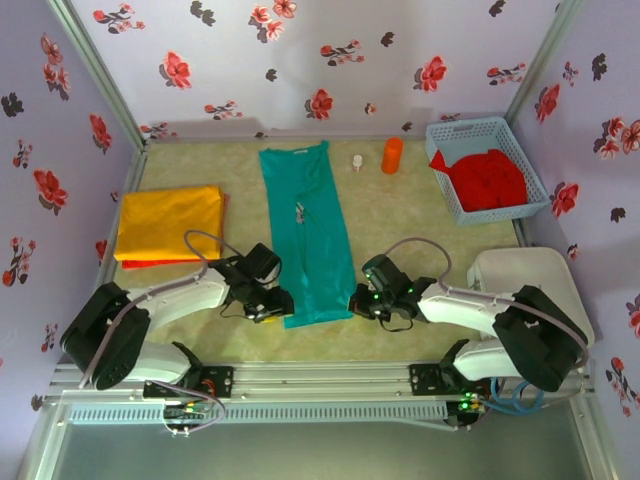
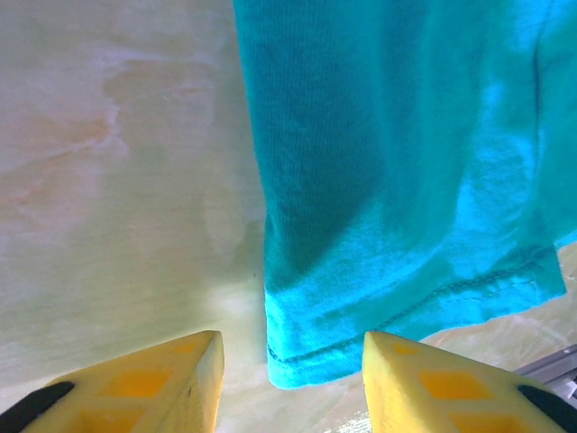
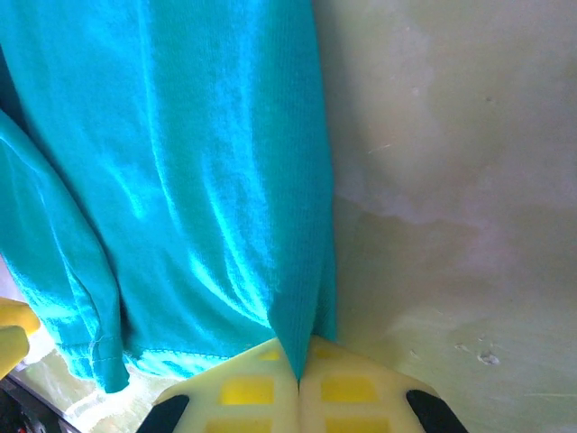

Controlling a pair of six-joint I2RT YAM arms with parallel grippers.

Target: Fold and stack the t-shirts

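Observation:
A teal t-shirt lies folded into a long strip down the middle of the table. Its near left corner rests on the table between the yellow fingers of my left gripper, which stands open just off that corner. My right gripper is shut on the teal t-shirt's right edge, near the near right corner. A folded yellow-orange t-shirt lies at the left on top of a red one. More red t-shirt cloth fills the basket.
A light blue lattice basket stands at the back right. An orange cylinder and a small white object stand to the right of the teal shirt's far end. A white box sits by the right arm. Flowered walls close in the table.

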